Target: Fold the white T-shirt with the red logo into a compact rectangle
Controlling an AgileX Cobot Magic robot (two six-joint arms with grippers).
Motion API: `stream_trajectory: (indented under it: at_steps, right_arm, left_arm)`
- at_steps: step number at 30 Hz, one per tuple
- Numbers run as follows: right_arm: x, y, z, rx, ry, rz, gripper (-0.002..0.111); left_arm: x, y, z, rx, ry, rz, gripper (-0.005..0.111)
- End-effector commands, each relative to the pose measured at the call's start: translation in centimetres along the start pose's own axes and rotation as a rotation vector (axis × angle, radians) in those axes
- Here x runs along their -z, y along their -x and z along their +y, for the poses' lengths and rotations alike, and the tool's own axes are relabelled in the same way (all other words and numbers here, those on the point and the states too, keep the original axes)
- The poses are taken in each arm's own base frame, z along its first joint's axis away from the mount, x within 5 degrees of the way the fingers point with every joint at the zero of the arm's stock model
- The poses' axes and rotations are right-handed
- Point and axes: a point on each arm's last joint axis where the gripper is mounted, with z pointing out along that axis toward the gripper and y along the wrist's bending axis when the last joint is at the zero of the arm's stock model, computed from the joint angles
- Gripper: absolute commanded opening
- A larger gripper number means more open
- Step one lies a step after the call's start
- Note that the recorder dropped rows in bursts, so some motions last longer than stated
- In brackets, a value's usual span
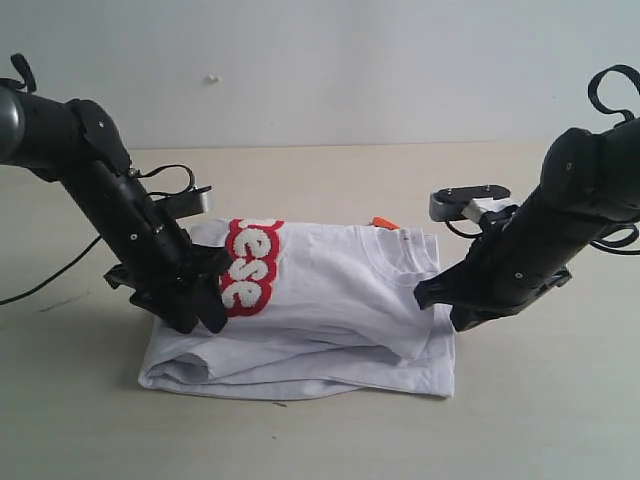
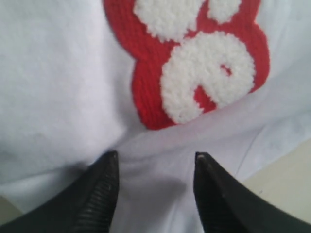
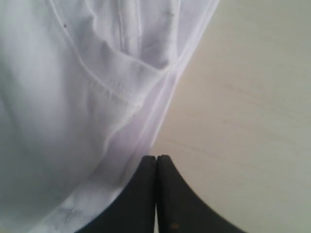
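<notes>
The white T-shirt (image 1: 320,310) lies partly folded on the table, its layers stacked, collar and orange tag (image 1: 381,222) at the far right. The red logo (image 1: 247,266) shows on the left part, its fuzzy white letters close up in the left wrist view (image 2: 194,63). My left gripper (image 1: 205,300) is down on the shirt's left end, open, its black fingertips (image 2: 109,165) spread over white cloth (image 2: 53,82) just past the logo. My right gripper (image 3: 156,159) is shut at the shirt's right edge (image 3: 97,97), with nothing visible between its fingers.
The shirt rests on a pale wooden table (image 1: 520,420) in front of a plain light wall. A black cable (image 1: 40,285) trails from the left arm across the table at the left.
</notes>
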Motion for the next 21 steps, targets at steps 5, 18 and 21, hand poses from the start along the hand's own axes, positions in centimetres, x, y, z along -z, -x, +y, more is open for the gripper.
stream_trajectory:
  at_steps: [5,18,21]
  right_arm:
    - [1.5,0.9,-0.1,0.023,-0.031,-0.117,0.000]
    - [12.5,1.1,0.7,0.111,-0.168,-0.502,0.000]
    - [14.7,0.0,1.1,0.124,-0.174,-0.603,0.000]
  left_arm:
    - [3.2,0.0,-1.6,-0.073,-0.032,-0.124,0.059]
    - [15.0,-3.4,-7.8,-0.143,0.056,-0.565,0.010]
    - [16.8,-5.3,-8.6,-0.155,0.091,-0.674,0.000]
